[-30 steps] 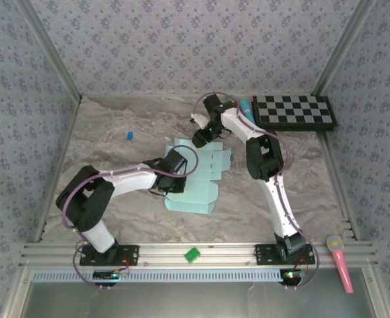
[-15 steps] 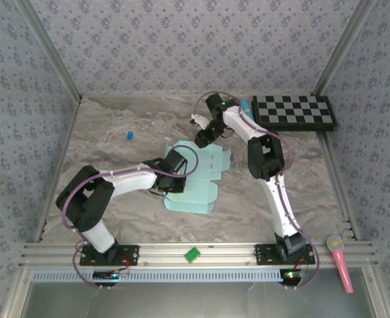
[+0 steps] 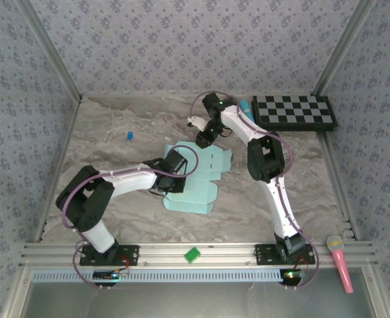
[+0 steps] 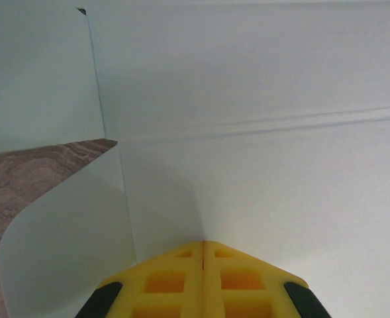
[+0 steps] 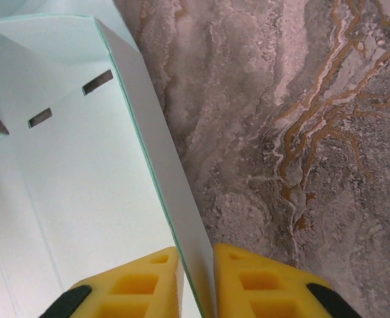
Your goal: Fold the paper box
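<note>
The paper box [image 3: 198,189] is a flat pale aqua die-cut sheet lying mid-table. My left gripper [image 3: 180,162] rests on the sheet's left part. In the left wrist view its yellow fingers [image 4: 175,271] are shut tip to tip [image 4: 203,242] against the card [image 4: 261,99], with nothing between them. My right gripper [image 3: 204,137] is at the sheet's far edge. In the right wrist view it [image 5: 196,255] is closing on a raised edge flap [image 5: 156,136], which stands up from the sheet [image 5: 69,172] beside bare marbled table.
A black-and-white checkerboard [image 3: 294,111] lies at the back right, with a teal cylinder [image 3: 245,106] beside it. A small blue object [image 3: 129,136] sits at the back left. A green block [image 3: 193,254] and a pink microphone [image 3: 338,262] rest on the front rail.
My right wrist has shifted slightly toward the back while closing on the far flap. The left arm has stayed in place on the sheet.
</note>
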